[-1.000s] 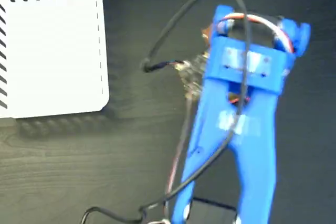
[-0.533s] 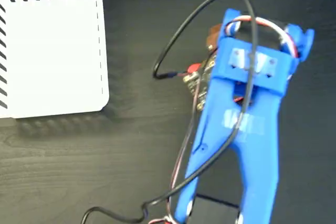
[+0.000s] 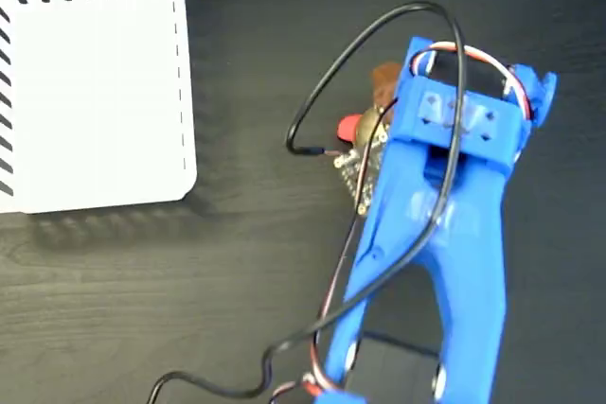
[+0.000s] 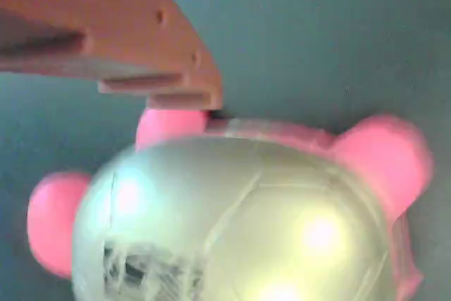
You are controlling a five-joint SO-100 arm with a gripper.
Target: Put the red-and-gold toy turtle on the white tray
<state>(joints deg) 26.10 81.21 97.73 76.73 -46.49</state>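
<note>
now the blue arm [image 3: 445,234] leans over the red-and-gold toy turtle [image 4: 232,223].

We saw the red-and-gold toy turtle [image 4: 239,223] filling the wrist view's lower half; the white tray [image 3: 95,82] lay upper left.

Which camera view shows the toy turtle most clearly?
The wrist view: the red-and-gold toy turtle fills it, with its shiny shell and rounded feet visible. In the fixed view, the blue arm hides most of it; only a red part and a bit of the gold shell show.
</note>
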